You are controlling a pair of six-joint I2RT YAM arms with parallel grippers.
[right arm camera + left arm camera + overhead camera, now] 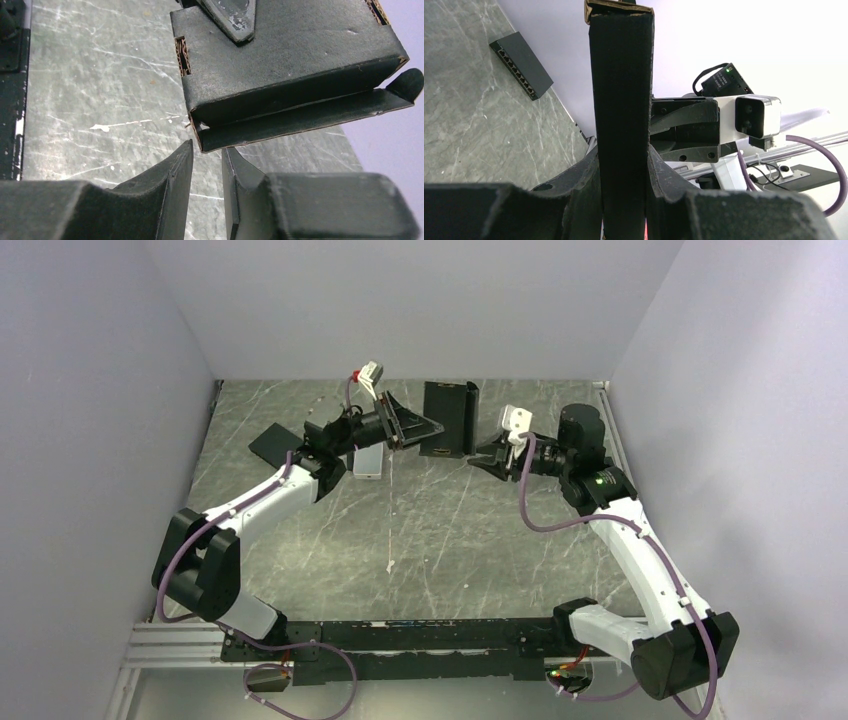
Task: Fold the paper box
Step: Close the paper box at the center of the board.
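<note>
Your left gripper (405,428) clamps the paper box (450,418); your right gripper (487,460) holds nothing.
Top: box is held in the air over the table's (420,540) far middle, between both grippers, with a silver-grey case (368,462) near your left gripper. Left wrist: both fingers (584,190) press a box wall. Right wrist: your jaws sit narrowly parted, empty, tips just beside the box's lower flap corner.
</note>
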